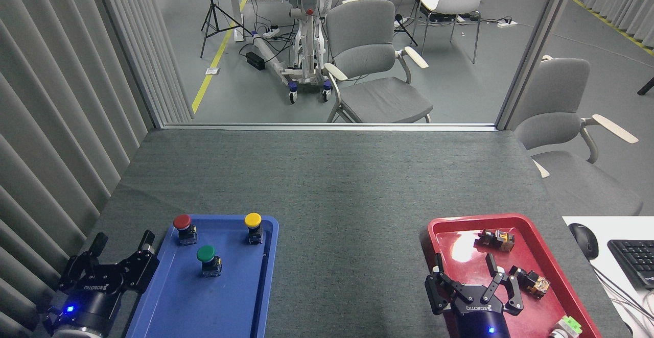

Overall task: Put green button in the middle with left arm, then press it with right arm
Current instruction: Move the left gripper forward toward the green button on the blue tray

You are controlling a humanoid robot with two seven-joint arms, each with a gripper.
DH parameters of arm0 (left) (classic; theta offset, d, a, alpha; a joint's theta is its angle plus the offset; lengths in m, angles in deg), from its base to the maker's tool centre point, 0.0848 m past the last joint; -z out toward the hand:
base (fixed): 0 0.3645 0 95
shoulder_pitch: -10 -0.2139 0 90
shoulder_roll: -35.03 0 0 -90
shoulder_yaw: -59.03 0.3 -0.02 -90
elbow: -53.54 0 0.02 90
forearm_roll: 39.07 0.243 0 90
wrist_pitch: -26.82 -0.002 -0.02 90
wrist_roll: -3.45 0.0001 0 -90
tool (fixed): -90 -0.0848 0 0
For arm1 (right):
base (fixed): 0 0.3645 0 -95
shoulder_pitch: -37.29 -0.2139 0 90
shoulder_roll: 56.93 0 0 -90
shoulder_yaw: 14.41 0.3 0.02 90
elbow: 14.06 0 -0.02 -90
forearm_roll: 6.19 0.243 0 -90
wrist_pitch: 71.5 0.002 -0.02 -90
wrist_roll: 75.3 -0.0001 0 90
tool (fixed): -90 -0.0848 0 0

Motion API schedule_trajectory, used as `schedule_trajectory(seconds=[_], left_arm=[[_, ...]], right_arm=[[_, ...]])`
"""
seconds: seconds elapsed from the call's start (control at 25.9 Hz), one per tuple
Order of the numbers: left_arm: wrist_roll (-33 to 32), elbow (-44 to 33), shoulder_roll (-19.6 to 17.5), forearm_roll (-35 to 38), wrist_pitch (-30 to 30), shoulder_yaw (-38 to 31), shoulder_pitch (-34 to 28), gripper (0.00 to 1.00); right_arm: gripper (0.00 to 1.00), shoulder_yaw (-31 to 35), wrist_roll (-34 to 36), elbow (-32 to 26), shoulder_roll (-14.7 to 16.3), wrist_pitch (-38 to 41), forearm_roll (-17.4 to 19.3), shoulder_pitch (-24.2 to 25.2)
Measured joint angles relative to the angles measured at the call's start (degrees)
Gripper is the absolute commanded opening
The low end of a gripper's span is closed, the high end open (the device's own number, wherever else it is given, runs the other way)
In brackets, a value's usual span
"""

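1. You have the green button (207, 258) standing upright in the blue tray (245, 302) at your left, roughly in the tray's middle, nearer you than the other two buttons
2. The red button (183, 227) sits at the tray's far left and the yellow button (253, 225) at its far right; all three stand apart from one another
3. Your left gripper (122, 243) hangs just outside the tray's left rim with its two fingers spread apart and nothing between them, close to the red button but not touching it
4. Your right gripper (472, 276) is over the near part of the red tray (521, 219), its two fingers splayed wide, gripping nothing
5. The red tray holds a few small switch parts (496, 238); one lies just right of the gripper's fingers
6. The grey table (332, 185) between the two trays is where neither gripper reaches
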Motion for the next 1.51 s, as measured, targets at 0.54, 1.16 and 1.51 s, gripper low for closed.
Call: schedule_trajectory(seconds=[0.54, 1.16, 1.51], left_arm=[[0.4, -0.9, -1.2, 0.2, 0.1, 0.2, -0.8, 1.0], [11.5, -0.5, -0.9, -0.2, 4.1, -0.1, -3.4, 1.0], [3.5, -0.2, 0.1, 0.8, 9.3, -0.4, -5.1, 1.0]], right_arm=[[1.0, -0.1, -0.3, 0.1, -0.3, -0.3, -0.1, -0.1], [1.0, -0.1, -0.3, 0.2, 0.1, -0.2, -0.1, 0.1], [1.0, -0.1, -0.5, 0.4, 0.1, -0.4, 0.0, 0.3]])
